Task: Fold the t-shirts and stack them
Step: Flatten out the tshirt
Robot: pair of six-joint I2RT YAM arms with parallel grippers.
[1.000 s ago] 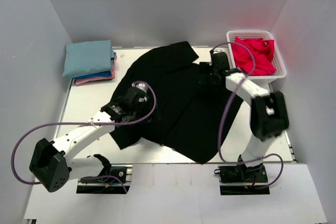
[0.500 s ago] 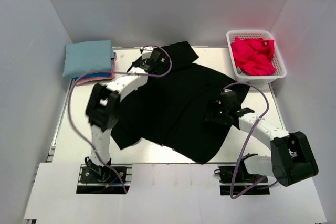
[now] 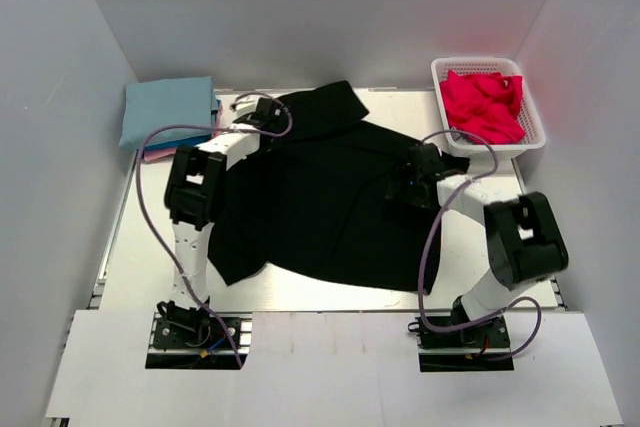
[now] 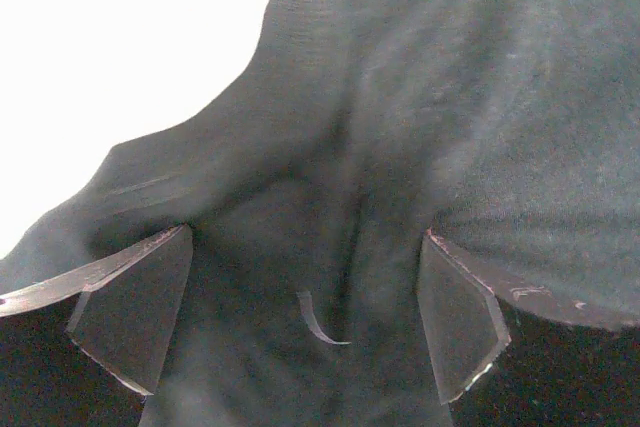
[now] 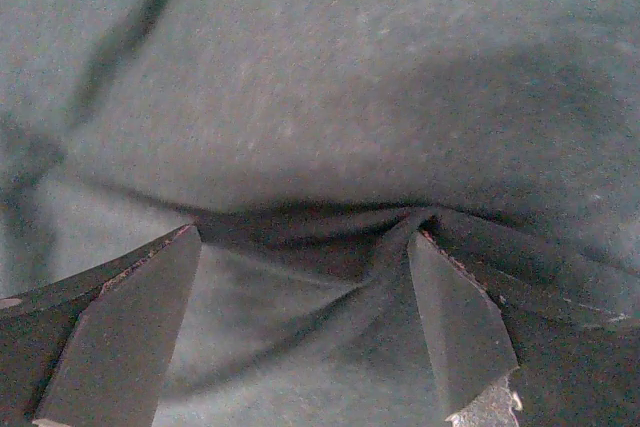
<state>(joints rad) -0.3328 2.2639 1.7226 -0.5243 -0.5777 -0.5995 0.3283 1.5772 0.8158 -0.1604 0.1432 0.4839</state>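
Black t-shirt (image 3: 320,202) lies spread and rumpled left of the white basket (image 3: 535,122). Left gripper (image 4: 308,247), well apart from the basket, and right gripper (image 5: 308,247), near it, both gape wide on cloth, gripping nothing. Pinch one layer each, pull taut before folding.

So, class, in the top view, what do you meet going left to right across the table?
Folded light blue t-shirt → spread black t-shirt → white basket holding the red t-shirt.
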